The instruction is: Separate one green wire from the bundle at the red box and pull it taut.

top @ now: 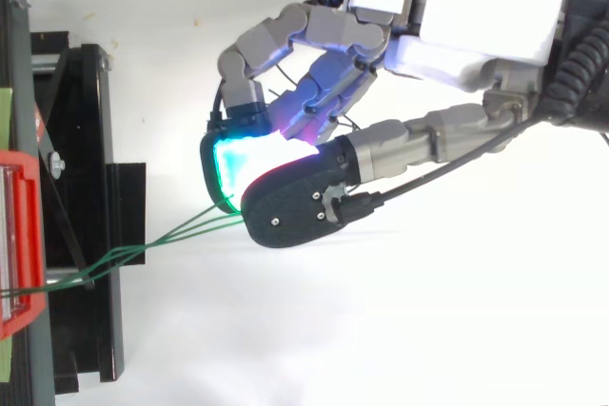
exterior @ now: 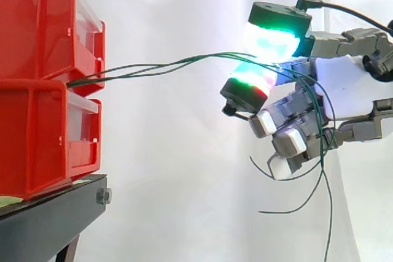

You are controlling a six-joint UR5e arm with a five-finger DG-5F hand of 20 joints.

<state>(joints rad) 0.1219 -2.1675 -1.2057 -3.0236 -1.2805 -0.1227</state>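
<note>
Several thin green wires [exterior: 166, 65] run from between the stacked red boxes [exterior: 43, 84] out to the right, sagging a little. They pass between two glowing pads of my hand [exterior: 344, 87] at about the boxes' mid height, and the pads pinch them there. The wires' loose ends [exterior: 319, 182] hang down in front of the curled fingers. From above, the wires [top: 171, 235] fan from the box edge [top: 21, 235] to the pinching fingertips [top: 228, 173]. All the wires seem to be pinched together; I cannot tell one apart from the rest.
The red boxes stand on a black stand [exterior: 55, 219] at the left. A white curtain hangs behind. From above, the black stand frame [top: 95, 235] lies left of the hand, with open room between it and the fingers.
</note>
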